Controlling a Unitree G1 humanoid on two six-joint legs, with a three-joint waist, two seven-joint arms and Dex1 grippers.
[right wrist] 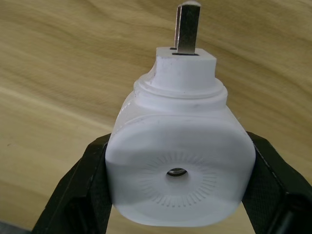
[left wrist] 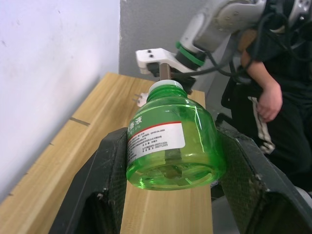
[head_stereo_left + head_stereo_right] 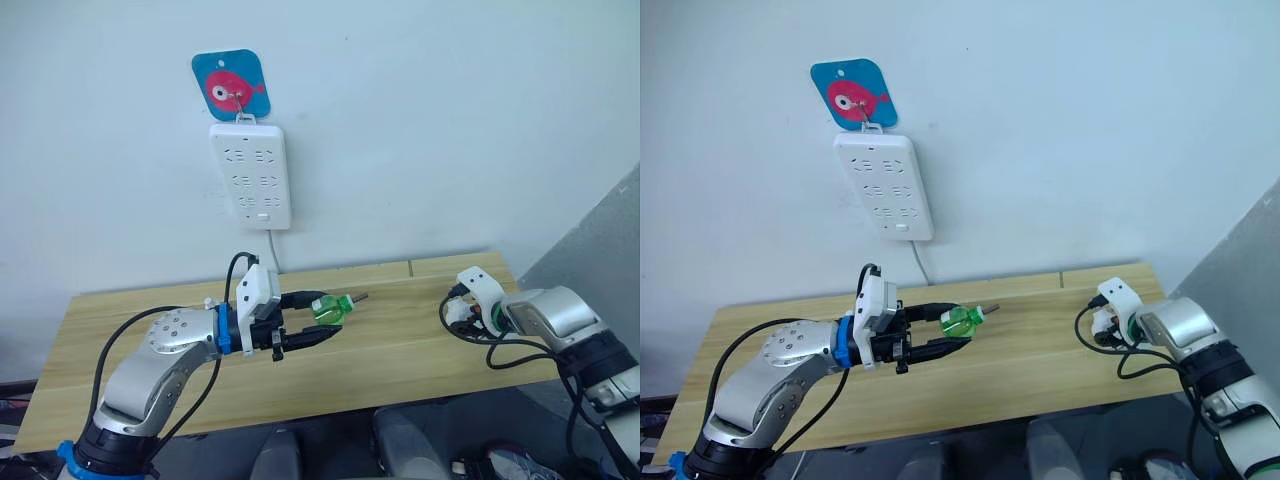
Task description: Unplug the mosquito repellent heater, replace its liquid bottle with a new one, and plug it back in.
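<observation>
Two clamped grips above the table (image 3: 400, 350): left gripper (image 3: 318, 318) on green bottle (image 3: 330, 309), right gripper (image 1: 175, 185) on heater (image 1: 178, 170).

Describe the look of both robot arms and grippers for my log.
Both arms are silver-grey metal with looping black cables. The left gripper has black fingers, a blue wrist ring and a white camera block. The right gripper has black fingers, a green wrist ring and a white mount.

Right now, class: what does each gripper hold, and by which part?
The left gripper clamps the clear green plastic liquid bottle by its lower body sides. The right gripper clamps the small white rounded plastic heater by its body sides, prongs free.
</observation>
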